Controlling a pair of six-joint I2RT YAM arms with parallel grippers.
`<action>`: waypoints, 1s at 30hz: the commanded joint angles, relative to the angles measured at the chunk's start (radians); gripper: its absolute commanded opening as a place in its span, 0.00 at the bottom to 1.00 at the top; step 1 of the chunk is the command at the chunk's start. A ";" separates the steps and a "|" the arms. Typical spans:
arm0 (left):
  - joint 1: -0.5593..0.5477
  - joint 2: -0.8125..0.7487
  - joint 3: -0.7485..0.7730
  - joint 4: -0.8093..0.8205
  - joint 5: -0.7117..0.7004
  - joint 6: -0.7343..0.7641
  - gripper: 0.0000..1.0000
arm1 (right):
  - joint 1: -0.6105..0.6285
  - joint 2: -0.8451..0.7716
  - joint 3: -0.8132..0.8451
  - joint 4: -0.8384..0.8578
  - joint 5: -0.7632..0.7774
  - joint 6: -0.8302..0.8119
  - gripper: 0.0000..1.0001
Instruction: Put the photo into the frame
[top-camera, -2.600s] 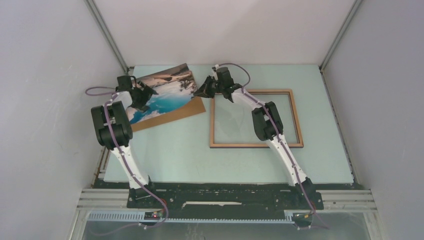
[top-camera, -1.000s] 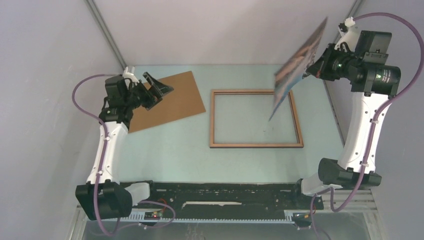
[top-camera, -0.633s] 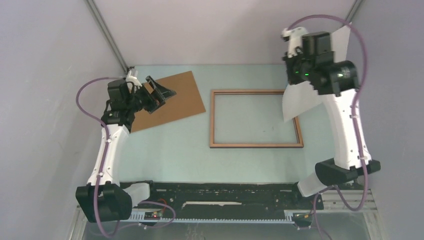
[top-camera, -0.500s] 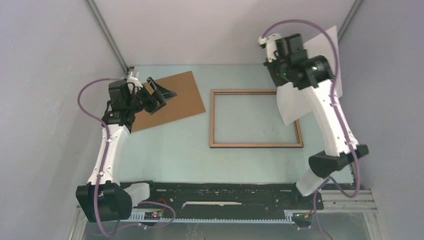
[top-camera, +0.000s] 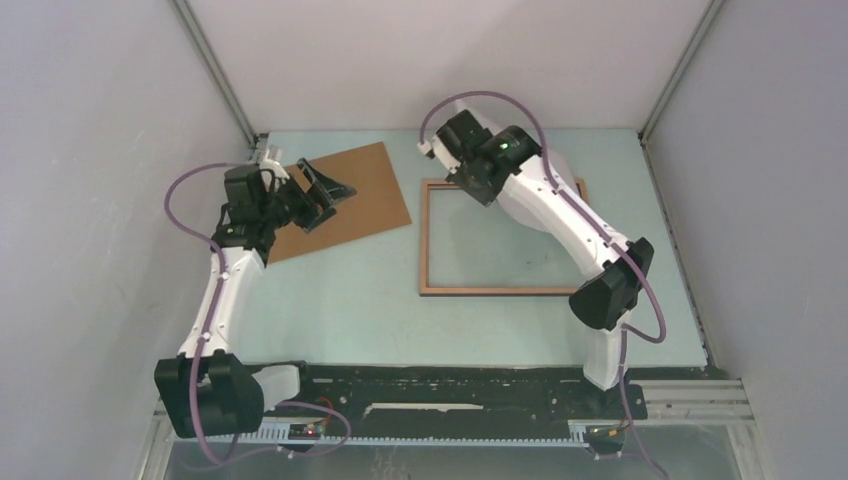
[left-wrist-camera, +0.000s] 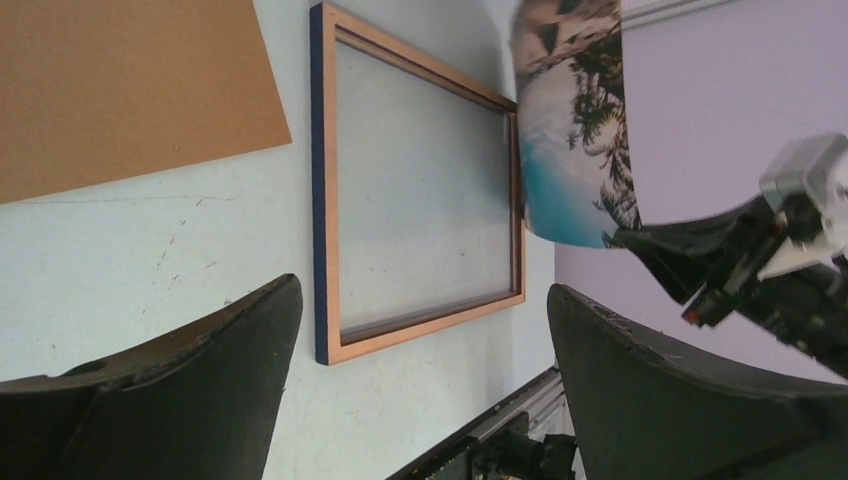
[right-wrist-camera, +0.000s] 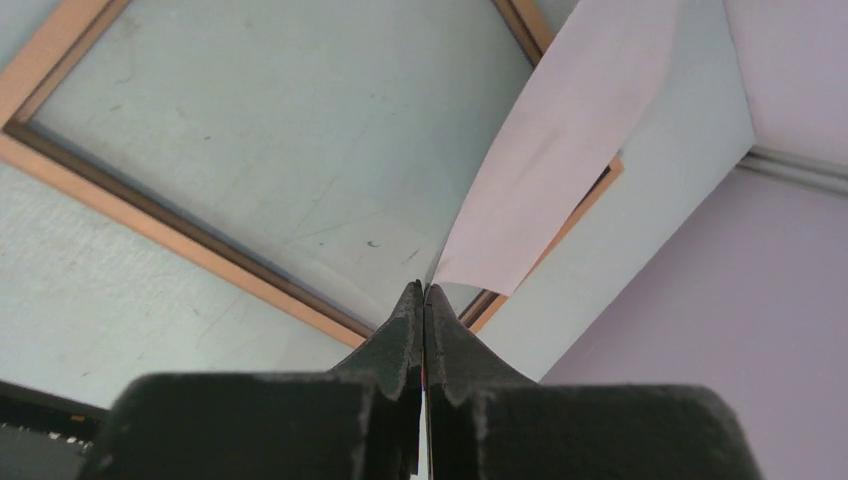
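The frame (top-camera: 500, 291) lies flat at the table's middle right, light wood face up, with a navy outer edge (left-wrist-camera: 318, 200) in the left wrist view. My right gripper (right-wrist-camera: 424, 300) is shut on one edge of the photo (right-wrist-camera: 570, 150). The print curves away over the frame's far corner (right-wrist-camera: 200, 250), white back toward the wrist camera. In the left wrist view the photo's picture side (left-wrist-camera: 570, 130) shows turquoise water and dark trees above the frame's far end. My left gripper (top-camera: 335, 192) hangs open over the brown backing board (top-camera: 375, 195), nothing between its fingers (left-wrist-camera: 422, 290).
The backing board (left-wrist-camera: 130, 90) lies flat at the back left, apart from the frame. Grey walls close in the table on the left, back and right. A black rail (top-camera: 450, 385) runs along the near edge by the arm bases.
My right arm has swung from high by the right wall leftward and down over the frame's back edge, carrying the photo. The left arm has risen and stays open.
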 joint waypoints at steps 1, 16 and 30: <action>-0.001 0.027 -0.112 0.163 0.041 -0.131 1.00 | 0.076 0.033 -0.001 -0.038 0.004 0.021 0.00; -0.054 0.150 -0.541 0.879 0.013 -0.798 0.99 | 0.209 0.066 -0.326 0.199 -0.171 0.361 0.00; -0.341 0.432 -0.444 1.044 -0.049 -0.957 0.75 | 0.288 -0.058 -0.480 0.332 -0.045 0.456 0.00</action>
